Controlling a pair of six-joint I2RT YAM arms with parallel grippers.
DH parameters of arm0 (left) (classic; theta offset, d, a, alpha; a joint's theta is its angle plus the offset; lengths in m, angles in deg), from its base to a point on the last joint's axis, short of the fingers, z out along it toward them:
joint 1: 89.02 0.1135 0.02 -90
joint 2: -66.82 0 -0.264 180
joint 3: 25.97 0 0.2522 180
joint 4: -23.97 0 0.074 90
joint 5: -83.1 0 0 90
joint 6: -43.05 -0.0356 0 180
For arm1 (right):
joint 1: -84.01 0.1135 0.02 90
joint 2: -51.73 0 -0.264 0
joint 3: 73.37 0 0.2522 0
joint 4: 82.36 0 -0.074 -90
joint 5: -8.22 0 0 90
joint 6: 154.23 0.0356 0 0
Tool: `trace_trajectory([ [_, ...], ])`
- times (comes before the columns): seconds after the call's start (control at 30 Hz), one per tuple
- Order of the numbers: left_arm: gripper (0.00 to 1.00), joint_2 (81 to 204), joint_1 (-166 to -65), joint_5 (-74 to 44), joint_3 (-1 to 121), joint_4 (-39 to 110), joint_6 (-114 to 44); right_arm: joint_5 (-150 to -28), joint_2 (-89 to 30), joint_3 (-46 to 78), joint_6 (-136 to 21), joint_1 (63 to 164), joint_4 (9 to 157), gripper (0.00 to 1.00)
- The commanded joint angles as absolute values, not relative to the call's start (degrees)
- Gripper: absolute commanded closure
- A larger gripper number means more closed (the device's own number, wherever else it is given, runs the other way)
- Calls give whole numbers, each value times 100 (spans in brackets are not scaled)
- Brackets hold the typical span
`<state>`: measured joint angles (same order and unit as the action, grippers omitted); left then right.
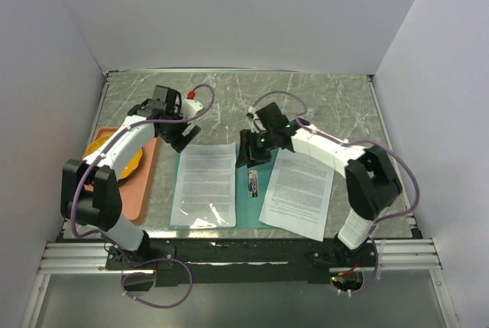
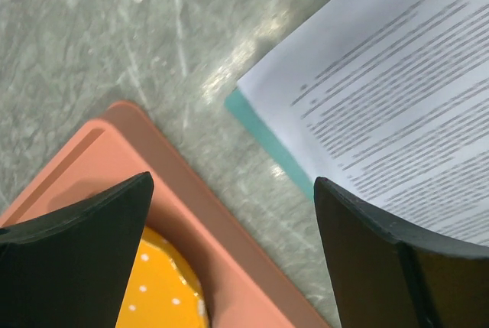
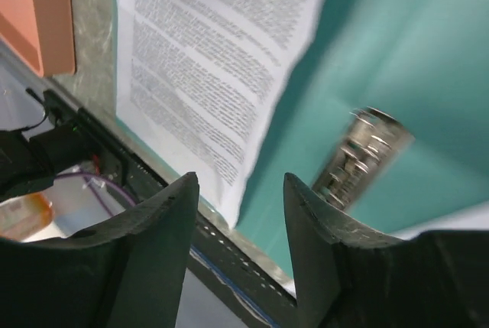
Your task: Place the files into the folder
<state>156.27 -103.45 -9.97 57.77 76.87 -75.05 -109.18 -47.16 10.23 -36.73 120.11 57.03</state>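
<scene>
You see the open folder [image 1: 252, 190] holding one paper sheet [image 1: 205, 183], another sheet [image 1: 299, 193] on its right side, both grippers [image 1: 183, 141] [image 1: 252, 154] apart.

Folder [image 1: 252, 190], tray [image 1: 145, 190] on marble table [image 1: 321, 99]

We see both arms rising from their bases at the near edge and reaching toward the far half of the table. The left arm arches up over the left side; its wrist bends rightward. The left gripper [image 1: 183, 138] points down, its two dark fingers [image 2: 84, 251] standing wide apart with nothing between them. The right arm folds at its elbow on the right and stretches leftward toward the centre. The right gripper [image 1: 252, 152] is angled down, its fingers [image 3: 149, 267] parted, gripping nothing.
</scene>
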Motion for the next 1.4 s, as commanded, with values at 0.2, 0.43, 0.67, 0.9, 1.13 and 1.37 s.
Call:
trace_trajectory([
  [0.2,7,16129,-11669,-1420,6522,7527,-6621,-9998,-4310,675,-3918,11890,5049,52],
  [0.43,8,16833,-11960,-1297,6742,7034,-6085,-9787,-4407,490,-3822,12048,5216,55],
  [0.67,9,17352,-12075,-1068,6716,6832,-5908,-9146,-4635,657,-3734,12391,5066,54],
  [0.9,9,17142,-12057,-708,6058,6709,-6040,-8978,-4899,771,-3716,12506,5031,48],
  [1.13,9,16913,-11917,-409,5565,6507,-6146,-8987,-5259,973,-3690,12594,5013,48],
  [1.37,9,17097,-11662,-181,5643,6191,-6321,-8978,-5654,1122,-3453,12559,4970,53],
])
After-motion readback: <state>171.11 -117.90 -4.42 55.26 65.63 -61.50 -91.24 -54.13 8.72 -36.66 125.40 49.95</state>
